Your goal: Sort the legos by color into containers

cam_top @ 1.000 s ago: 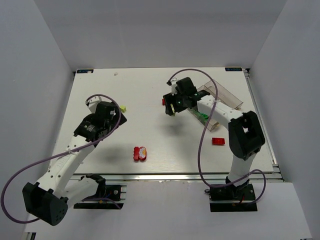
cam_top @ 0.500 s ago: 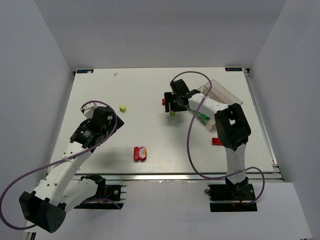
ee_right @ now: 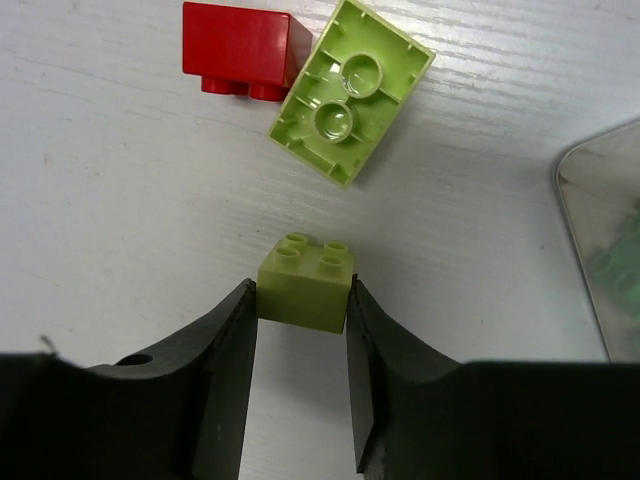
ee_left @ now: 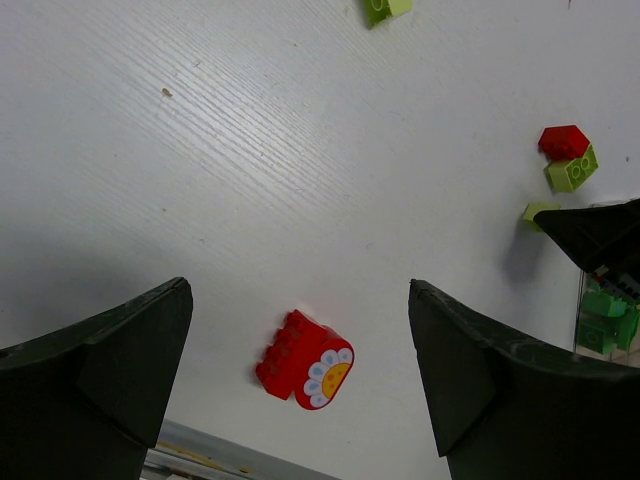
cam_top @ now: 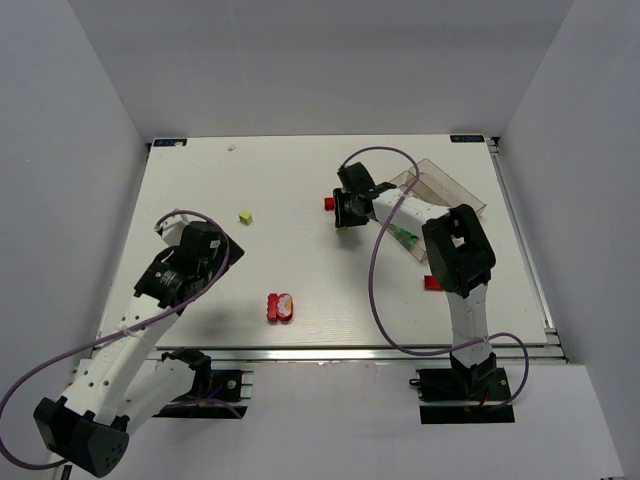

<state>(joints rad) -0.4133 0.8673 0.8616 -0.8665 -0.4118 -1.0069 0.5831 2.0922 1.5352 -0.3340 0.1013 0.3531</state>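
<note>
Both arms have shifted. The left gripper point(ee_left: 298, 300) has drawn back toward its base, farther from the trays point(cam_top: 452, 183). The right gripper point(ee_right: 300, 300) has come down over the small pale yellow-green brick point(ee_right: 304, 278), which lies studs up on the table point(cam_top: 300, 170) just left of the trays. Its fingers press the brick's two sides, so it holds the brick, not yet lifted, while the left gripper hangs spread wide with nothing in it. The main risk, as I judge it, is the shallow hold: only the fingertips catch the brick, so it may twist or slip free as it rises. An upturned yellow-green brick point(ee_right: 351, 104) lies just past those fingertips, also left of the trays, and any forward drift could knock it. The trays' clear walls are hard to read, so the carried brick may clip the rim or drop among the green bricks point(cam_top: 405, 237) already inside instead of going with its own colour. There are two trays side by side. Three pale yellow-green bricks lie outside them: the held one, the upturned one and a lone yellow-green brick point(cam_top: 245, 216) well left of the trays. Three red ones do too: a red brick point(ee_right: 240, 50) just beside the upturned one, a flower-faced red brick point(ee_left: 305, 360) well left of the trays and nearer the arm bases, and a flat red brick point(cam_top: 433, 282) at the trays' near side. The green ones inside are too bunched to count.
</note>
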